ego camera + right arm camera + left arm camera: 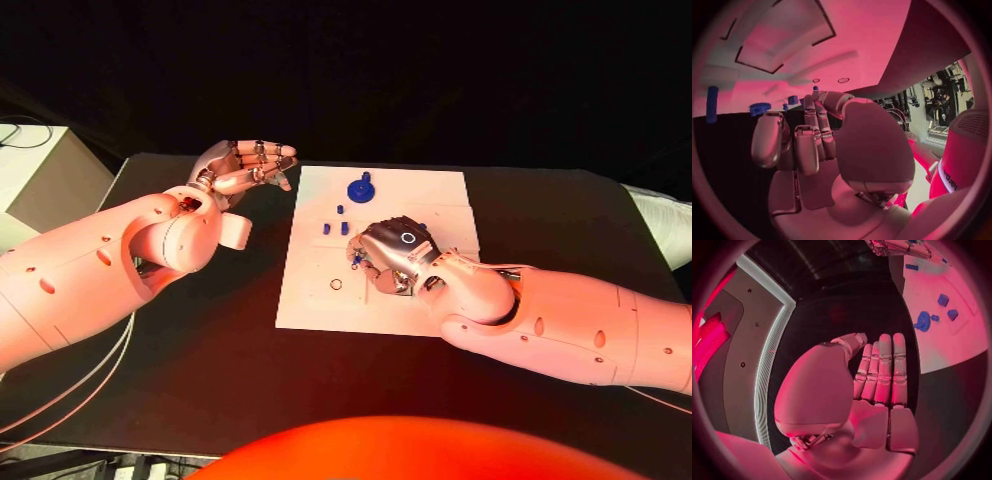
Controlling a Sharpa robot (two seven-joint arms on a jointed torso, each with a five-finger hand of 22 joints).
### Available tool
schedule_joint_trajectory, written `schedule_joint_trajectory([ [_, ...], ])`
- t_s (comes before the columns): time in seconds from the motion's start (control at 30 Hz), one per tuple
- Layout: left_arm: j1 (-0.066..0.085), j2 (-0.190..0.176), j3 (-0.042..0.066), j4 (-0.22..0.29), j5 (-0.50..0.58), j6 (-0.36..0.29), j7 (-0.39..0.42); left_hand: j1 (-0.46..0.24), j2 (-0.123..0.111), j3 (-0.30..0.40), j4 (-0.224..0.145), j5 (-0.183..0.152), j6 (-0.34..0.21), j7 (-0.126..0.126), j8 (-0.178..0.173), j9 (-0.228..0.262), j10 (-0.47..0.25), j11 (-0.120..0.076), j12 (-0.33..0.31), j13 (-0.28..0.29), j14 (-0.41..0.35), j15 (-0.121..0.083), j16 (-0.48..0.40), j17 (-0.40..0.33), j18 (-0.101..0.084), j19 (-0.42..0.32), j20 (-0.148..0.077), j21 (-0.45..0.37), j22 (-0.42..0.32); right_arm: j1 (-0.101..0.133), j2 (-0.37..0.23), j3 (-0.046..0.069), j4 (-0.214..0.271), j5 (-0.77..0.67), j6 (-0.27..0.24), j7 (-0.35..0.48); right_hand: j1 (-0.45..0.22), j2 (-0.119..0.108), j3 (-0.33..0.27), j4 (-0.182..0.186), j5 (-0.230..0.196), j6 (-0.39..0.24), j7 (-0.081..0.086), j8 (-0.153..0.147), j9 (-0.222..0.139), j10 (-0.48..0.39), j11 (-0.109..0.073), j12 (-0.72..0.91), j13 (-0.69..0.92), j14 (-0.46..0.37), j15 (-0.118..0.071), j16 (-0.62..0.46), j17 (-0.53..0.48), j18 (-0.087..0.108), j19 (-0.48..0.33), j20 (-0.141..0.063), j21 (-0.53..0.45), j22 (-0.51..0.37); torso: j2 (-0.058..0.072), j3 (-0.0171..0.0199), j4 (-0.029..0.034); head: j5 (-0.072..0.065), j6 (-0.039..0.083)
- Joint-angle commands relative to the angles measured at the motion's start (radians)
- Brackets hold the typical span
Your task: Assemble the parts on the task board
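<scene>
While your right robot hand [392, 255] pinched a small blue part [356, 259] over the board [433, 200], your left robot hand [245, 165] was empty; parts looked light, stiff, best pinched sideways.

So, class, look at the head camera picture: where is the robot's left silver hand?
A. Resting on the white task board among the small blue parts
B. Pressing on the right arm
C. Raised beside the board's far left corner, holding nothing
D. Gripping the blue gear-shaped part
C: the left silver hand is off the white task board, by its far left corner, palm empty, while the blue gear-shaped part lies untouched on the board.
</scene>
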Motion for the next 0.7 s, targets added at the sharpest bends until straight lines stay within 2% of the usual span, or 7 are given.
schedule_joint_trajectory([
  [0.03, -0.001, 0.001, 0.001, 0.001, 0.007, 0.003, 0.011, 0.005, -0.001, -0.005, -0.002, 0.004, -0.001, 0.001, -0.001, -0.001, -0.007, 0.002, -0.004, -0.001, 0.000, 0.004, -0.004, -0.002, 0.011, -0.002, 0.006, -0.004, -0.001, -0.001, 0.001, -0.001, 0.000, -0.008, 0.019, 0.000, 0.001, 0.006, 0.006, 0.001, 0.005, 0.006, 0.001, 0.005, 0.001, 0.025, -0.015, 0.002, 0.002, 0.063, -0.007, 0.002, 0.040, 0.006, 0.013, -0.007, 0.001, 0.000, 0.000, 0.0005, -0.0018, 0.002, -0.003],
  [0.23, -0.001, 0.002, 0.001, 0.001, 0.007, 0.004, 0.010, 0.005, -0.002, -0.006, -0.001, 0.004, -0.002, 0.001, -0.001, -0.001, -0.009, 0.002, -0.005, -0.002, -0.001, 0.004, -0.005, -0.002, 0.011, -0.003, 0.007, -0.005, -0.001, -0.001, 0.002, -0.002, 0.001, -0.006, 0.024, 0.000, 0.001, 0.006, 0.006, 0.001, 0.005, 0.006, 0.001, 0.005, 0.001, 0.025, -0.015, 0.002, 0.002, 0.063, -0.007, 0.002, 0.040, 0.006, 0.013, -0.007, 0.001, 0.000, 0.000, -0.0004, -0.0001, 0.001, -0.005],
  [0.7, -0.001, 0.002, 0.001, 0.000, 0.007, 0.004, 0.009, 0.005, -0.002, -0.006, -0.001, 0.004, -0.002, 0.001, -0.001, -0.001, -0.009, 0.002, -0.005, -0.002, -0.001, 0.004, -0.005, -0.002, 0.011, -0.003, 0.007, -0.005, -0.001, -0.004, 0.012, -0.004, -0.012, -0.004, 0.028, 0.001, -0.003, 0.006, 0.009, 0.000, 0.005, 0.006, 0.001, 0.005, 0.002, 0.028, -0.015, -0.001, 0.001, 0.063, -0.007, 0.002, 0.040, 0.006, 0.013, -0.008, 0.000, -0.001, 0.000, 0.0000, -0.0001, 0.003, -0.009],
])
